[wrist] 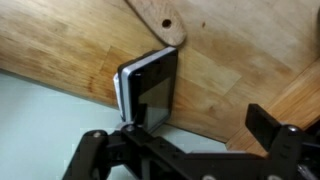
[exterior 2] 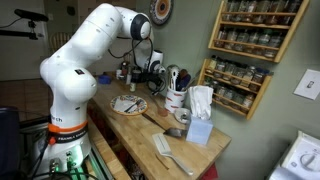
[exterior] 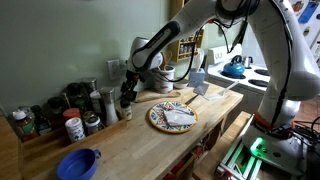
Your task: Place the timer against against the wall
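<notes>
In the wrist view the timer (wrist: 150, 85), a small dark block with a pale edge, stands on the wooden counter (wrist: 230, 80) where it meets the pale wall (wrist: 40, 120), and it leans on that wall. My gripper (wrist: 200, 130) is open. One finger (wrist: 132, 128) sits right by the timer's near end, and the far finger (wrist: 268, 125) stands well apart with only wood between. In an exterior view the gripper (exterior: 128, 96) hangs low at the green wall (exterior: 60, 40), below the outlet plate (exterior: 115, 68), and hides the timer.
Several spice jars (exterior: 70, 118) line the wall beside the gripper. A patterned plate (exterior: 172, 117) and a blue bowl (exterior: 78, 163) lie on the counter. A wooden handle (wrist: 160, 20) lies just past the timer. A tissue box (exterior 2: 199, 128) and spice rack (exterior 2: 250, 45) stand further along.
</notes>
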### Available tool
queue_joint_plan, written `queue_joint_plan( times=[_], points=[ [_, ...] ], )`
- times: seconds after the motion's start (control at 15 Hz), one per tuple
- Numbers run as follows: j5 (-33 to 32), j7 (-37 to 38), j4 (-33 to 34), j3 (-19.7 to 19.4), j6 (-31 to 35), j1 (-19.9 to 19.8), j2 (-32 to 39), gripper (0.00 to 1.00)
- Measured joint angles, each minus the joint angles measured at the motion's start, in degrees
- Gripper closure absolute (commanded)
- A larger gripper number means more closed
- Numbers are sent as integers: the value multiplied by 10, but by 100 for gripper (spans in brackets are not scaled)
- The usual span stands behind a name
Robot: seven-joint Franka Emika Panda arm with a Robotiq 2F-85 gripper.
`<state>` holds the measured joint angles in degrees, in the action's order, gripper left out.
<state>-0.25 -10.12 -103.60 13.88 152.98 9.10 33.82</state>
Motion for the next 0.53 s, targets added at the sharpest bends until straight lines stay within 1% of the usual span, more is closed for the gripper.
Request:
queue_joint_plan(
  times=[0.33, 0.53],
  points=[
    [-5, 12, 1, -21, 0, 7, 0, 0],
    [-30, 27, 2, -41, 0, 24, 0, 0]
  ],
)
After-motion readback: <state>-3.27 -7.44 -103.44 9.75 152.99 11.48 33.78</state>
